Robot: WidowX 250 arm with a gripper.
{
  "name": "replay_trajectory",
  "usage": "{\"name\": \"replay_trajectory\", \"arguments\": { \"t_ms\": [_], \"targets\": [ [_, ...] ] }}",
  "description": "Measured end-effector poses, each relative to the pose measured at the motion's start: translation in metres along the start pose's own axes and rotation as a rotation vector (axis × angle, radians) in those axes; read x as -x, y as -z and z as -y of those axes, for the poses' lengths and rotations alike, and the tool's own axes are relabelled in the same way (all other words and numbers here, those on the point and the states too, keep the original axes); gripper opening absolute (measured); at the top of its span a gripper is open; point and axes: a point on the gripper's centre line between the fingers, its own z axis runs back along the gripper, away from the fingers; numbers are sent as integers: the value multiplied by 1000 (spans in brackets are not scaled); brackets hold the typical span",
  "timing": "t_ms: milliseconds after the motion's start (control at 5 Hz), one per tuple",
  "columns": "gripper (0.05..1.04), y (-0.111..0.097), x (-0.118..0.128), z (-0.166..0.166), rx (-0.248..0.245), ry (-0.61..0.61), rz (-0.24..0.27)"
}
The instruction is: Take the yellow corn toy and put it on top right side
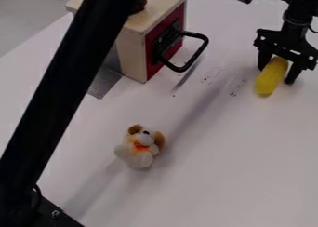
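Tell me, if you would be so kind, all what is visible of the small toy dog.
The toy dog looks like soft plush, with a whitish body, brown ears at either side of a pale face, and small dark spots on the face. An orange-red patch, perhaps a bow, marks its neck. It rests on the pale work surface, head toward the picture's top, left of the picture's middle. Only that surface appears to touch it. Whether it sits or lies, I cannot tell.
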Motion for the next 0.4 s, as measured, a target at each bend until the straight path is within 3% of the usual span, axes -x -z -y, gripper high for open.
{"name": "replay_trajectory", "arguments": {
  "t_ms": [200, 400],
  "targets": [
    [1000, -30, -3, 0, 14, -37, 24],
    [1000, -69, -3, -1, 42, -78, 53]
  ]
}}
